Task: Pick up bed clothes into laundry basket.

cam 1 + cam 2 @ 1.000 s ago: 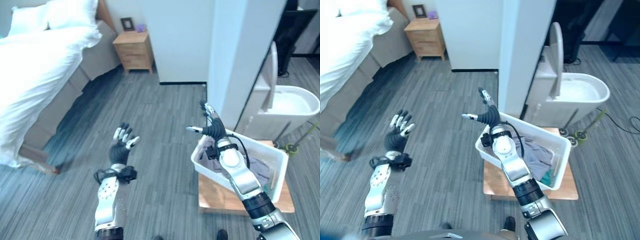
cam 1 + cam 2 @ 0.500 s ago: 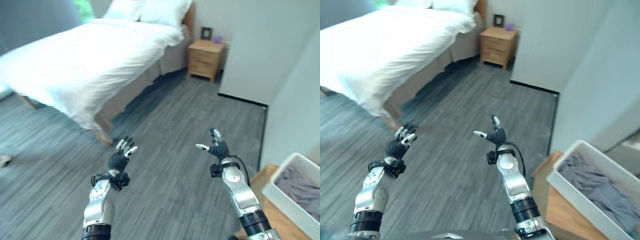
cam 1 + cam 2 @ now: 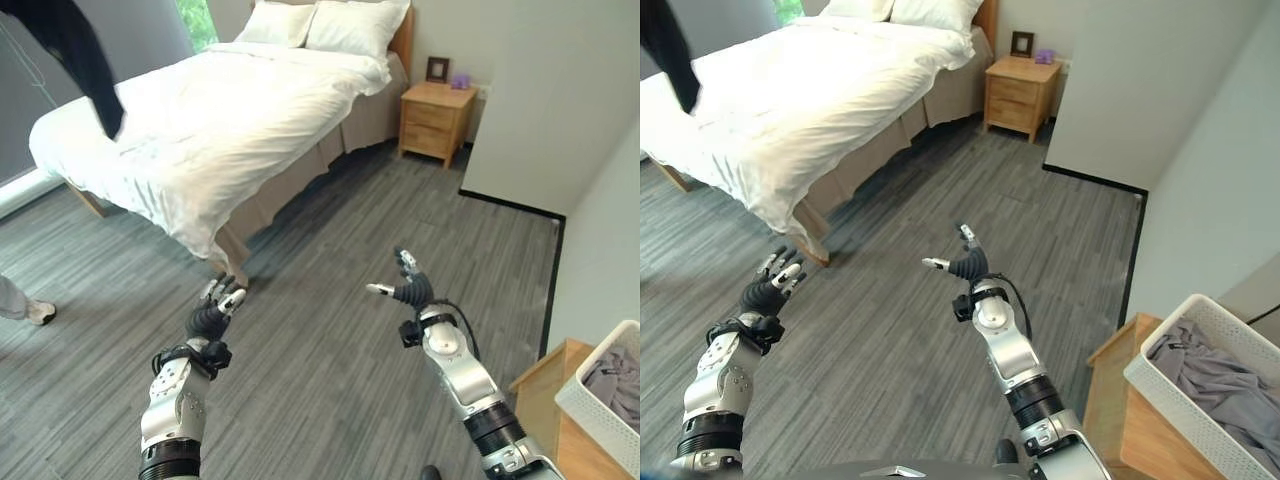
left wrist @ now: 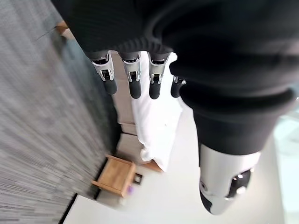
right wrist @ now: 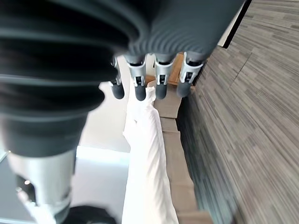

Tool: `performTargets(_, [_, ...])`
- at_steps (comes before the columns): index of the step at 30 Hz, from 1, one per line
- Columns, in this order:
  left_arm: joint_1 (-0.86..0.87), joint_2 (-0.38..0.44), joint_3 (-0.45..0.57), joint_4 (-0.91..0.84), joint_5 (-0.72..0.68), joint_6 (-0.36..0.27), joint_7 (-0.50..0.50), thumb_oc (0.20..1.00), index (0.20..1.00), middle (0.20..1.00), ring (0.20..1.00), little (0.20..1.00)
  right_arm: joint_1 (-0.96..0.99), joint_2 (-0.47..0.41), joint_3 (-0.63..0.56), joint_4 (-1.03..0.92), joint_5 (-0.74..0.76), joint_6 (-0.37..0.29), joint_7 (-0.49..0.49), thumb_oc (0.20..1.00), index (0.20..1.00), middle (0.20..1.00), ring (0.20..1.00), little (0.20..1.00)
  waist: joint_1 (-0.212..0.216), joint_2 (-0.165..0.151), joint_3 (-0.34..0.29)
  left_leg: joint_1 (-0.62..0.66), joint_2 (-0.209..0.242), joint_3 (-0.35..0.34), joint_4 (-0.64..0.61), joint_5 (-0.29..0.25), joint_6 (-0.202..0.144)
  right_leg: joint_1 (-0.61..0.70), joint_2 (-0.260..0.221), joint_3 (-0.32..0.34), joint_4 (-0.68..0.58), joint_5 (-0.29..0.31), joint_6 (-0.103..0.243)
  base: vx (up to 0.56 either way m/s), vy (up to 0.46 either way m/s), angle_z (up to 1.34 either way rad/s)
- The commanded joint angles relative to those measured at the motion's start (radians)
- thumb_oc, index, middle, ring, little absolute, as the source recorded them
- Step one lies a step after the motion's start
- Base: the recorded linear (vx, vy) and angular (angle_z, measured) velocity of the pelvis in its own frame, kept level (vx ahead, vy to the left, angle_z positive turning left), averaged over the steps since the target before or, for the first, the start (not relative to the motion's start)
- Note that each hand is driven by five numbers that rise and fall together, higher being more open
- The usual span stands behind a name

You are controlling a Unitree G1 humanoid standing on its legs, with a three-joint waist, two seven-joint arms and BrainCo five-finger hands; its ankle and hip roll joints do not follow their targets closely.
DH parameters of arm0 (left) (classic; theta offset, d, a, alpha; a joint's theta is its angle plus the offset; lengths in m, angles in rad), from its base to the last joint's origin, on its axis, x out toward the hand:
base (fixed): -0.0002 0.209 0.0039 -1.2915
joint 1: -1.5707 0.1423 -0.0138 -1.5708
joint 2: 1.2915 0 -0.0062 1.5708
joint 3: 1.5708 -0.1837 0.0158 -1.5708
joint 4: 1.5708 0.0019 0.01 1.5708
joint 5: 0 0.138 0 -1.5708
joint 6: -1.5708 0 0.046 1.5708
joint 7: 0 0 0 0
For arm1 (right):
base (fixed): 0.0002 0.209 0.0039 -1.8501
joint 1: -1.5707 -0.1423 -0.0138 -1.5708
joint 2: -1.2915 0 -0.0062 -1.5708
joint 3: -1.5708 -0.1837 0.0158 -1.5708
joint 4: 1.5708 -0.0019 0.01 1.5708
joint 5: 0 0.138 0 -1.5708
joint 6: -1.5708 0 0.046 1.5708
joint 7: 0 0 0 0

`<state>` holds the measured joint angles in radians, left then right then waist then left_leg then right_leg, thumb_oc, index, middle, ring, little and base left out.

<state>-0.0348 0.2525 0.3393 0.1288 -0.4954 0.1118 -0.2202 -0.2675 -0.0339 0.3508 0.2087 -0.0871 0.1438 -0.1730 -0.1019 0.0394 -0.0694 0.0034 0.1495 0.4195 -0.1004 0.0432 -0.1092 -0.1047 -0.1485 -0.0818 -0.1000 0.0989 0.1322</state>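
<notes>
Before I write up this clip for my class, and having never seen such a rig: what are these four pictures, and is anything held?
They come from a walking humanoid robot in a bedroom. Two views are from its head, looking down at its own arms over the grey plank floor. The other two are from cameras on its wrists, looking along the fingers. The left robot hand and the right robot hand are both open and hold nothing. Ahead stands the white-covered bed with two pillows, beside a small wooden nightstand. At the lower right, the white plastic laundry basket sits on a low wooden stand and already holds crumpled grey cloth. A person's shoe shows at the left edge.
</notes>
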Motion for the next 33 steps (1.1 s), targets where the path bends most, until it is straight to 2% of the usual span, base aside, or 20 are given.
performTargets(1, [-0.067, 0.044, 0.06, -0.032, 0.01, -0.046, 0.006, 1.0, 1.0, 1.0, 1.0, 1.0, -0.066, 0.061, -0.011, 0.018, -0.027, -0.035, 0.011, 1.0, 1.0, 1.0, 1.0, 1.0, -0.004, -0.004, -0.015, -0.011, -0.068, -0.079, 0.013, -0.043, 0.071, 0.01, 0.009, 0.002, 0.125, -0.092, -0.022, 0.02, 0.083, 0.0])
performTargets(4, [-0.059, 0.042, 0.037, -0.043, 0.027, -0.049, 0.03, 1.0, 1.0, 1.0, 1.0, 1.0, -0.093, 0.055, -0.005, 0.021, -0.031, -0.047, 0.009, 1.0, 1.0, 1.0, 1.0, 1.0, -0.001, 0.013, 0.007, -0.036, -0.052, -0.084, 0.013, -0.04, 0.07, -0.185, 0.067, 0.044, 0.345, -0.109, -0.013, 0.04, 0.063, -0.18])
performTargets(6, [-0.076, 0.041, -0.005, -0.043, 0.025, -0.052, 0.05, 1.0, 1.0, 1.0, 1.0, 1.0, -0.1, 0.042, -0.013, -0.003, -0.03, -0.048, 0.015, 1.0, 1.0, 1.0, 1.0, 1.0, -0.012, 0.0, -0.001, -0.03, -0.064, -0.081, 0.013, -0.066, 0.062, -0.254, 0.091, -0.014, 0.23, -0.039, -0.057, 0.29, -0.105, -0.31])
performTargets(8, [-0.085, 0.034, -0.035, -0.05, 0.028, -0.057, 0.056, 1.0, 1.0, 1.0, 1.0, 1.0, -0.097, 0.037, -0.014, -0.008, -0.031, -0.051, 0.017, 1.0, 1.0, 1.0, 1.0, 1.0, -0.02, -0.001, -0.003, -0.024, -0.063, -0.097, 0.013, -0.081, 0.052, -0.257, 0.086, -0.044, 0.147, 0.008, -0.066, 0.31, -0.118, 0.16])
performTargets(9, [-0.096, 0.019, -0.074, -0.06, 0.039, -0.065, 0.065, 1.0, 1.0, 1.0, 1.0, 1.0, -0.076, 0.035, -0.012, -0.015, -0.032, -0.056, 0.015, 1.0, 1.0, 1.0, 1.0, 1.0, -0.032, -0.012, -0.009, -0.002, -0.065, -0.129, 0.013, -0.117, 0.031, -0.243, 0.083, -0.023, 0.046, 0.044, -0.079, 0.26, -0.074, 0.52])
performTargets(12, [-0.073, -0.01, -0.088, -0.074, 0.057, -0.072, 0.075, 1.0, 1.0, 1.0, 1.0, 1.0, -0.06, 0.031, -0.007, -0.013, -0.035, -0.052, 0.001, 1.0, 1.0, 1.0, 1.0, 1.0, -0.044, -0.015, -0.024, 0.084, -0.074, -0.136, 0.013, -0.174, 0.021, -0.171, 0.081, -0.031, 0.013, 0.064, -0.106, 0.49, -0.138, 0.76])
performTargets(13, [-0.068, -0.017, -0.079, -0.069, 0.064, -0.072, 0.081, 1.0, 1.0, 1.0, 1.0, 1.0, -0.056, 0.029, -0.001, -0.004, -0.044, -0.042, -0.001, 1.0, 1.0, 1.0, 1.0, 1.0, -0.045, -0.016, -0.025, 0.12, -0.079, -0.12, 0.058, -0.189, 0.007, -0.128, 0.078, -0.044, 0.013, 0.053, -0.117, 0.42, -0.211, -0.3])
performTargets(14, [-0.047, -0.022, -0.051, -0.088, 0.057, -0.077, 0.077, 1.0, 1.0, 1.0, 1.0, 1.0, -0.057, 0.009, -0.001, 0.004, -0.064, -0.04, -0.003, 1.0, 1.0, 1.0, 1.0, 1.0, -0.034, -0.035, -0.01, 0.046, -0.052, -0.119, 0.351, -0.241, -0.015, -0.046, 0.059, -0.055, 0.013, 0.024, -0.122, 0.56, -0.265, -0.25])
performTargets(15, [-0.038, -0.032, -0.044, -0.095, 0.053, -0.086, 0.084, 1.0, 1.0, 1.0, 1.0, 1.0, -0.062, 0.006, -0.005, 0.002, -0.063, -0.038, -0.008, 1.0, 1.0, 1.0, 1.0, 1.0, -0.027, -0.04, 0.001, -0.027, -0.04, -0.14, 0.518, -0.226, -0.025, -0.021, 0.058, -0.054, 0.013, 0.01, -0.128, 0.37, -0.212, -0.16])
performTargets(17, [-0.026, -0.045, -0.047, -0.091, 0.06, -0.098, 0.096, 1.0, 1.0, 1.0, 1.0, 1.0, -0.067, -0.006, -0.021, -0.001, -0.056, -0.039, -0.016, 1.0, 1.0, 1.0, 1.0, 1.0, -0.008, -0.06, 0.013, -0.134, -0.069, -0.199, 0.652, -0.193, -0.017, 0.008, 0.051, -0.05, 0.013, -0.018, -0.139, 0.22, -0.106, -0.13])
performTargets(18, [-0.026, -0.046, -0.05, -0.091, 0.061, -0.099, 0.097, 1.0, 1.0, 1.0, 1.0, 1.0, -0.067, -0.008, -0.024, -0.002, -0.055, -0.038, -0.016, 1.0, 1.0, 1.0, 1.0, 1.0, -0.014, -0.053, 0.009, -0.156, -0.064, -0.212, 0.679, -0.203, -0.016, 0.003, 0.054, -0.061, 0.013, -0.02, -0.139, 0.29, -0.077, -0.19])
performTargets(19, [-0.022, -0.059, -0.061, -0.089, 0.076, -0.112, 0.114, 1.0, 1.0, 1.0, 1.0, 1.0, -0.07, -0.017, -0.024, -0.006, -0.06, -0.042, -0.017, 1.0, 1.0, 1.0, 1.0, 1.0, -0.007, -0.058, 0.015, -0.228, -0.109, -0.242, 0.69, -0.228, 0.014, 0.021, 0.056, -0.054, 0.013, -0.038, -0.139, 0.19, -0.006, -0.02])
performTargets(21, [-0.003, -0.072, -0.052, -0.096, 0.072, -0.129, 0.118, 1.0, 1.0, 1.0, 1.0, 1.0, -0.076, -0.033, -0.028, -0.006, -0.068, -0.048, -0.017, 1.0, 1.0, 1.0, 1.0, 1.0, 0.002, -0.057, 0.015, -0.258, -0.134, -0.24, 0.564, -0.216, 0.043, 0.041, 0.06, -0.045, 0.013, -0.057, -0.137, 0.34, 0.066, 0.08])
performTargets(22, [0.011, -0.077, -0.043, -0.107, 0.072, -0.143, 0.13, 1.0, 1.0, 1.0, 1.0, 1.0, -0.086, -0.04, -0.023, 0.007, -0.077, -0.054, -0.009, 1.0, 1.0, 1.0, 1.0, 1.0, 0.007, -0.042, 0.022, -0.242, -0.096, -0.196, 0.429, -0.151, 0.049, 0.059, 0.066, -0.04, 0.013, -0.07, -0.136, 0.29, 0.123, -0.13])
performTargets(24, [0.015, -0.079, -0.041, -0.112, 0.073, -0.149, 0.143, 1.0, 1.0, 1.0, 1.0, 1.0, -0.09, -0.04, -0.02, 0.016, -0.077, -0.055, -0.007, 1.0, 1.0, 1.0, 1.0, 1.0, 0.015, -0.036, 0.031, -0.238, -0.077, -0.166, 0.32, -0.099, 0.053, 0.078, 0.072, -0.029, 0.013, -0.081, -0.134, 0.31, 0.191, -0.3])
performTargets(25, [0.015, -0.081, -0.042, -0.121, 0.072, -0.162, 0.163, 1.0, 1.0, 1.0, 1.0, 1.0, -0.088, -0.043, -0.018, 0.028, -0.081, -0.059, -0.004, 1.0, 1.0, 1.0, 1.0, 1.0, 0.022, -0.035, 0.044, -0.225, -0.017, -0.085, 0.141, -0.026, 0.043, 0.114, 0.053, -0.038, 0.013, -0.111, -0.123, 0.32, 0.211, -0.35])
performTargets(26, [0.015, -0.081, -0.042, -0.121, 0.072, -0.162, 0.163, 1.0, 1.0, 1.0, 1.0, 1.0, -0.088, -0.043, -0.018, 0.029, -0.081, -0.059, -0.004, 1.0, 1.0, 1.0, 1.0, 1.0, 0.023, -0.036, 0.046, -0.219, -0.019, -0.083, 0.135, -0.023, 0.043, 0.116, 0.051, -0.037, 0.013, -0.111, -0.122, 0.39, 0.28, -0.36])
performTargets(27, [0.023, -0.089, -0.052, -0.135, 0.077, -0.164, 0.176, 1.0, 1.0, 1.0, 1.0, 1.0, -0.085, -0.042, -0.015, 0.03, -0.081, -0.058, -0.001, 1.0, 1.0, 1.0, 1.0, 1.0, 0.021, -0.034, 0.049, -0.23, 0.049, 0.002, 0.06, 0.012, 0.045, 0.155, 0.037, -0.066, 0.013, -0.137, -0.113, 0.29, 0.202, -0.15])
performTargets(29, [0.045, -0.096, -0.068, -0.146, 0.092, -0.163, 0.19, 1.0, 1.0, 1.0, 1.0, 1.0, -0.069, -0.034, -0.005, 0.024, -0.083, -0.058, 0.002, 1.0, 1.0, 1.0, 1.0, 1.0, 0.021, -0.033, 0.052, -0.213, 0.098, 0.069, 0.017, 0.045, 0.038, 0.199, 0.027, -0.098, 0.013, -0.154, -0.101, 0.29, 0.196, 0.0])
performTargets(33, [0.091, -0.092, -0.073, -0.179, 0.112, -0.162, 0.184, 1.0, 1.0, 1.0, 1.0, 1.0, -0.053, -0.015, 0.015, 0.01, -0.106, -0.07, 0.002, 1.0, 1.0, 1.0, 1.0, 1.0, 0.019, -0.012, 0.034, -0.152, 0.125, 0.105, 0.013, 0.098, 0.009, 0.239, 0.036, -0.122, 0.013, -0.173, -0.072, 0.28, 0.234, 0.01])
